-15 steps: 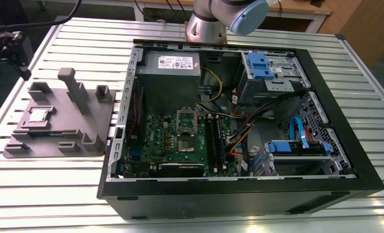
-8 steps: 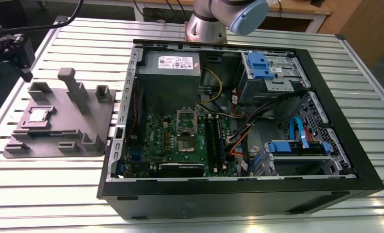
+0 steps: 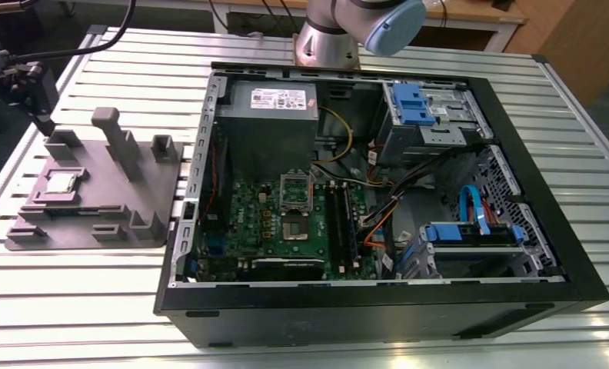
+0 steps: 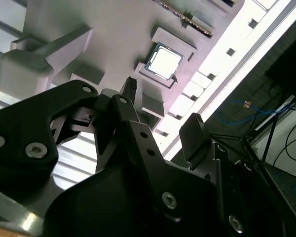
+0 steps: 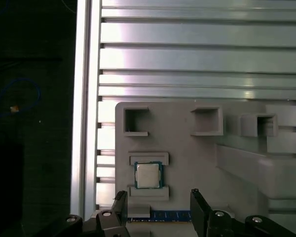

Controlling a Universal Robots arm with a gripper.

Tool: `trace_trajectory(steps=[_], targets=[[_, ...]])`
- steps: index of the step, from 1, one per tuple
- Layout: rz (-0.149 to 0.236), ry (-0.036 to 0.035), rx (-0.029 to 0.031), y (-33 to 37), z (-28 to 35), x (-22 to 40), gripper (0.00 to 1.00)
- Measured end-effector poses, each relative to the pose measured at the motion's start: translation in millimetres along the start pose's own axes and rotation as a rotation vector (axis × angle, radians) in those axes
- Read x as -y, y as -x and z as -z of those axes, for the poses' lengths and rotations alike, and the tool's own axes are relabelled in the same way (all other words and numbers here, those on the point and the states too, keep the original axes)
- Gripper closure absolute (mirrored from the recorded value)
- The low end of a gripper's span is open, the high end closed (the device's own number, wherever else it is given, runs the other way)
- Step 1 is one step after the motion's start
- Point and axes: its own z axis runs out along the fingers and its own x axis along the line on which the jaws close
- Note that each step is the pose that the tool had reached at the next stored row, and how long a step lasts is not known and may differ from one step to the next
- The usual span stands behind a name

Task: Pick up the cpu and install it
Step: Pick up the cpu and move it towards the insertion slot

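A slatted metal worktop (image 3: 79,307) carries an open computer case (image 3: 387,315) and, at the exterior view's left, a grey fixture tray (image 3: 141,196). The tool (image 5: 158,200) hangs over the tray, fingers apart, holding nothing. The cpu (image 5: 148,175) lies flat in its tray recess under the spread fingers, untouched.

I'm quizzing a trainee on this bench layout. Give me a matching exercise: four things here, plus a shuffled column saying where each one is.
1 cpu
2 memory stick
3 socket frame
4 gripper

A on the green board inside the computer case
B above the grey fixture, fingers apart, empty
C in a square recess of the fixture
D in a long slot beside that recess

Pairs: 1-C, 2-D, 3-A, 4-B.
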Motion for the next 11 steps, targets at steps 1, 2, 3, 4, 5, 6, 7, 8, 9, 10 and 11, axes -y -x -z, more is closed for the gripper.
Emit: trace_trajectory(steps=[1,2,3,4,5,6,7,8,9,10,11], targets=[[0.000,-0.0001,-0.0001,0.0,-1.3,0.2,0.38],[0.000,0.0001,0.0001,0.1,-2.9,0.5,0.38],[0.000,0.0000,0.0001,0.1,-4.5,0.8,0.38],[0.000,0.0000,0.0001,0.1,-6.1,1.1,0.38],[0.000,-0.0001,0.0001,0.1,-7.6,1.5,0.38],[0.000,0.0000,0.0002,0.1,-8.8,1.7,0.38],[0.000,0.0000,0.0001,0.1,-9.7,1.8,0.38],[0.000,0.0001,0.0001,0.1,-10.3,1.9,0.38],[0.000,-0.0001,-0.0002,0.1,-10.4,1.9,0.38],[0.000,-0.0001,-0.0003,0.1,-10.4,1.9,0.38],[0.000,0.0000,0.0000,0.1,-10.7,1.9,0.38]])
